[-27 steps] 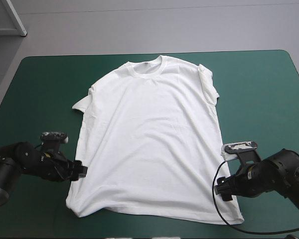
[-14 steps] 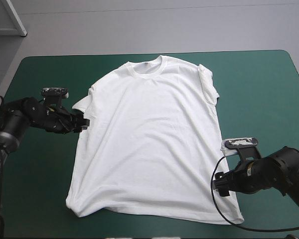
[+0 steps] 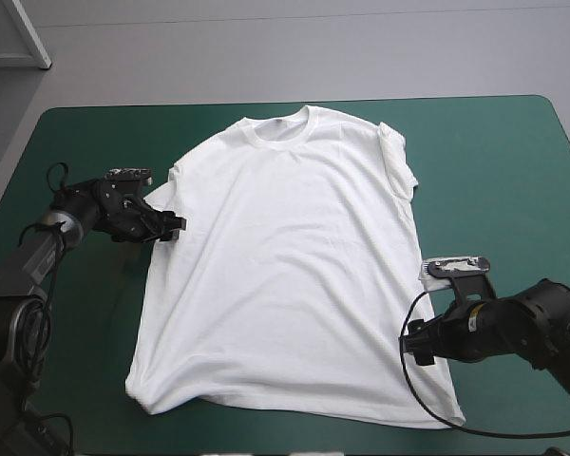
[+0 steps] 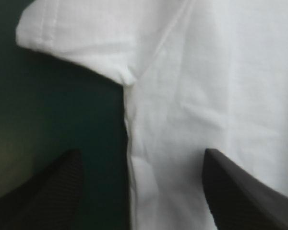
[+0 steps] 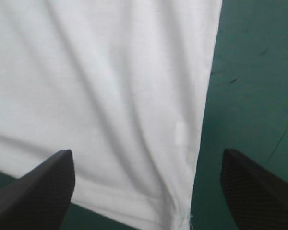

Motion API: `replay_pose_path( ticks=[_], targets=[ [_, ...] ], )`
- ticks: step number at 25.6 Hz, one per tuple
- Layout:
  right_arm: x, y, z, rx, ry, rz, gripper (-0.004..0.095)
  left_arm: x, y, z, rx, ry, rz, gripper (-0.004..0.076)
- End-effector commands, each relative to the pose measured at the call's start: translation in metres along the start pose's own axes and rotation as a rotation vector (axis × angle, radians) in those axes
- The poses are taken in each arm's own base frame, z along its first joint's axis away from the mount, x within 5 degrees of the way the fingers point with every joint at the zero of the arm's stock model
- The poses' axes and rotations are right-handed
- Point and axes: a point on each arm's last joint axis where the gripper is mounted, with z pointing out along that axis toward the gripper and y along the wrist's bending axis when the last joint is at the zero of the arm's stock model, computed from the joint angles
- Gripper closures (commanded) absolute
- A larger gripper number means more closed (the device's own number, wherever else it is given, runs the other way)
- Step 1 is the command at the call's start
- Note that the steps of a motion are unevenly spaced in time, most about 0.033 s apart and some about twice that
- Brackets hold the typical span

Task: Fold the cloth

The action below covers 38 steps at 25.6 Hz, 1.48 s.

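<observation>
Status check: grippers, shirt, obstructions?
Left gripper open, straddling the side seam of the T-shirt below the sleeve. Right gripper open over the opposite side edge near the hem. T-shirt spread flat, unfolded. Nothing in the way.

This looks like a robotics lab or test room: a counter with a teal-green cover stands on a plain grey floor, and a white T-shirt lies spread flat on it. The black left arm reaches over the counter from 9 o'clock and the black right arm from 4 o'clock, while the leg of a white frame shows on the floor at 11 o'clock.
</observation>
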Motion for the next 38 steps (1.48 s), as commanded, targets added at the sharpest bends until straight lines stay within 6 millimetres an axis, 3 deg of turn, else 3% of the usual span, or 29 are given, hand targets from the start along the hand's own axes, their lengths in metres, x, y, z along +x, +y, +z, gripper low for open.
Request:
replay_pose_path(
  ticks=[1, 6, 10, 13, 20, 26, 27, 33, 36, 38],
  targets=[
    [-0.016, -0.001, -0.010, 0.025, -0.148, -0.001, 0.0145, -0.018, -0.004, -0.015, -0.004, -0.122, 0.018, 0.0210],
    [-0.044, -0.008, -0.007, 0.158, -0.215, -0.022, 0.0152, -0.022, -0.007, -0.013, -0.007, -0.167, 0.026, 0.0213],
    [-0.083, -0.014, 0.007, 0.202, -0.223, -0.017, 0.0196, -0.021, -0.016, -0.004, 0.026, -0.143, 0.038, 0.0267],
    [-0.115, -0.026, 0.022, 0.177, -0.234, 0.028, 0.0211, -0.017, -0.023, 0.005, 0.041, -0.102, 0.052, 0.0372],
    [-0.179, -0.052, 0.061, 0.149, -0.217, 0.065, 0.0211, -0.011, -0.024, 0.017, 0.051, -0.029, 0.059, 0.0722],
    [-0.225, -0.057, 0.097, 0.144, -0.233, 0.072, 0.0245, -0.011, -0.024, 0.017, 0.052, -0.027, 0.059, 0.0734],
    [-0.234, -0.067, 0.108, 0.155, -0.223, 0.090, 0.0264, -0.010, -0.024, 0.017, 0.053, -0.024, 0.059, 0.0734],
    [-0.240, -0.071, 0.146, 0.134, -0.157, 0.124, 0.0300, -0.010, -0.024, 0.017, 0.055, -0.015, 0.059, 0.0734],
    [-0.239, -0.066, 0.161, 0.074, -0.125, 0.131, 0.0481, -0.010, -0.024, 0.017, 0.056, -0.015, 0.053, 0.0734],
    [-0.240, -0.063, 0.160, 0.036, -0.133, 0.134, 0.0711, -0.010, -0.024, 0.017, 0.056, -0.017, 0.041, 0.0734]
  ],
)
